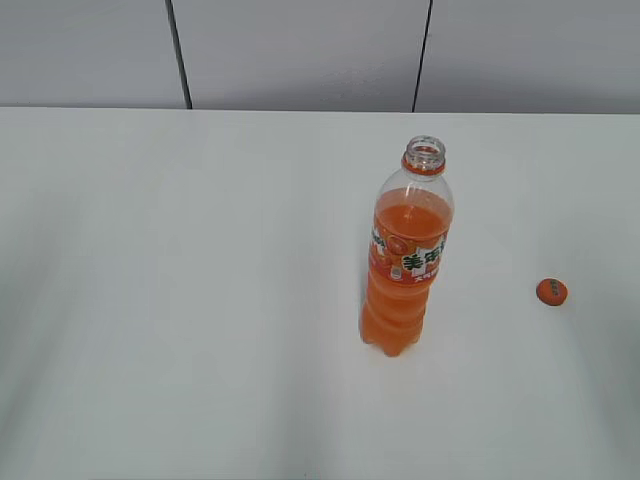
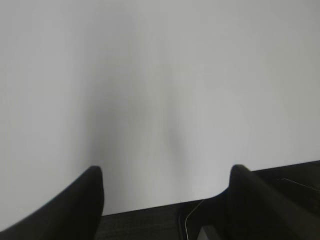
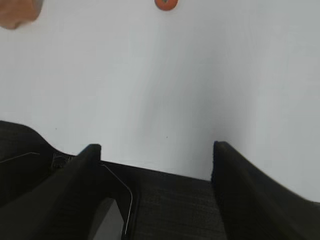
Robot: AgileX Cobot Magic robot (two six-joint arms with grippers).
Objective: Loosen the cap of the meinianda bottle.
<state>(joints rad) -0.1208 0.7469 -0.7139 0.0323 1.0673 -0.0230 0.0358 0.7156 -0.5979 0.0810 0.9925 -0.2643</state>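
Your meinianda bottle (image 1: 405,255) stands uncapped mid-bench; the cap (image 1: 551,291) lies well apart. Both jaws gape empty. Probably slick, bottom-heavy plastic: grip its ribbed lower body.

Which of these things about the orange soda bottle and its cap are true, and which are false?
1. The cap is screwed onto the meinianda bottle. False: the bottle's mouth is open, and the cap lies on the table to the bottle's right.
2. The bottle stands upright. True.
3. The bottle is empty. False: orange drink fills it up to its shoulder.
4. The left gripper is holding the bottle. False: its jaws are apart with only bare table between them.
5. The right gripper is open, holding nothing. True.
6. The cap shows at the top edge of the right wrist view. True.
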